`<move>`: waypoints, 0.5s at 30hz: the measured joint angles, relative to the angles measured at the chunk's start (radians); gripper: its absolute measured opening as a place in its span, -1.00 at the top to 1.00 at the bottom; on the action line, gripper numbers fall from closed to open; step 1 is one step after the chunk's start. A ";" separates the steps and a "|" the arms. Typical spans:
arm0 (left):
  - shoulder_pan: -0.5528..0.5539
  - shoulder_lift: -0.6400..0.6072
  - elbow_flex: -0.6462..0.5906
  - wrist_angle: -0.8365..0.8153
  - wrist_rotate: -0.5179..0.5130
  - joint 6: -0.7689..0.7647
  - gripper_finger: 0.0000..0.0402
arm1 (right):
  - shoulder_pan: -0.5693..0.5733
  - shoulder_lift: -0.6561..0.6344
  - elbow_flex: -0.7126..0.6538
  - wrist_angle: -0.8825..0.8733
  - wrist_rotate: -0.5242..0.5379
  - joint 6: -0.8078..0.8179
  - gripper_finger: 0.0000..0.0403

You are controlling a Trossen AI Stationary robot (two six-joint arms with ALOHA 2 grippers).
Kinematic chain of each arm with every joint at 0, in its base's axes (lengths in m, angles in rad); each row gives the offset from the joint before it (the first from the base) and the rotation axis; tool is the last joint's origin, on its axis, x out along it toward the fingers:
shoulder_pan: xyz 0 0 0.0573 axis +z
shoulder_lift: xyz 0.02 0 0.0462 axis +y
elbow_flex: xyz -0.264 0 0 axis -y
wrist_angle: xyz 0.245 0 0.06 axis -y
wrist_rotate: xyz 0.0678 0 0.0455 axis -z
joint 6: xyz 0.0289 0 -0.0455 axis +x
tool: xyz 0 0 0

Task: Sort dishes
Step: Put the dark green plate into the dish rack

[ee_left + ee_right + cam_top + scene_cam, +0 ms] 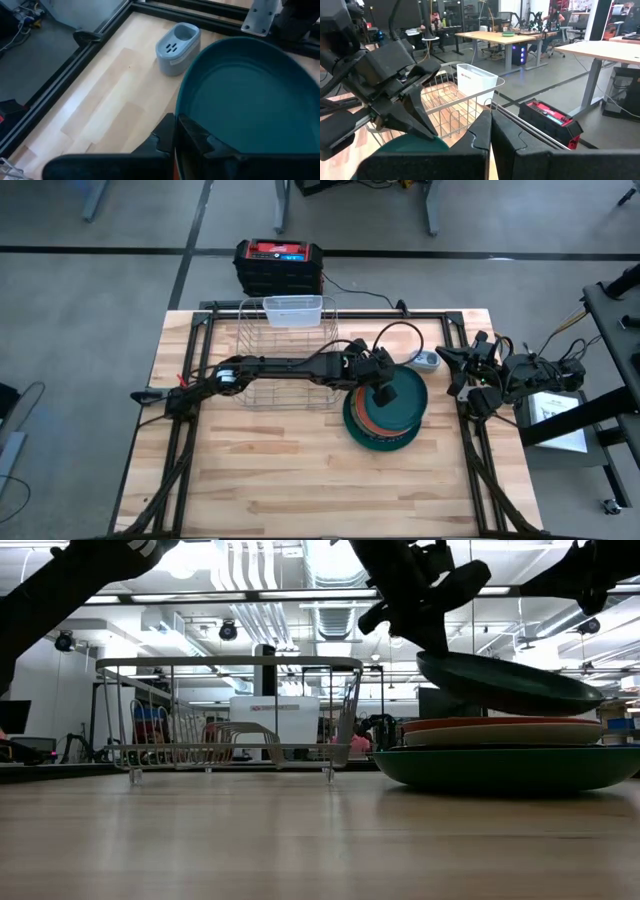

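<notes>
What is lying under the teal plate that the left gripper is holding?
Under the lifted teal plate, shut in the left gripper, lies a stack: an orange dish, a white dish, then the large dark green plate. Anything deeper is hidden.

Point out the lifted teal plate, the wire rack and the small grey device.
lifted teal plate point(510, 683), low view, its tilted underside above the stack
wire rack point(285, 350), high view, its wire floor behind the left arm
small grey device point(177, 42), left wrist view, its top face
</notes>
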 joint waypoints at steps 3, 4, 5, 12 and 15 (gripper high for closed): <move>-0.004 0.000 0.000 0.004 0.000 0.003 0.99 | 0.000 0.000 0.000 0.000 0.000 0.000 1.00; -0.005 -0.001 0.000 0.004 0.000 0.009 1.00 | 0.000 0.000 0.000 0.000 0.000 0.000 1.00; -0.006 -0.003 0.000 0.004 0.000 0.018 1.00 | 0.000 0.000 0.000 0.000 0.000 -0.001 1.00; -0.031 -0.066 0.000 -0.006 -0.072 0.086 1.00 | 0.000 0.000 0.000 0.000 -0.001 -0.005 1.00; -0.045 -0.107 0.000 -0.041 -0.111 0.114 1.00 | 0.000 0.000 0.000 0.000 -0.001 -0.005 1.00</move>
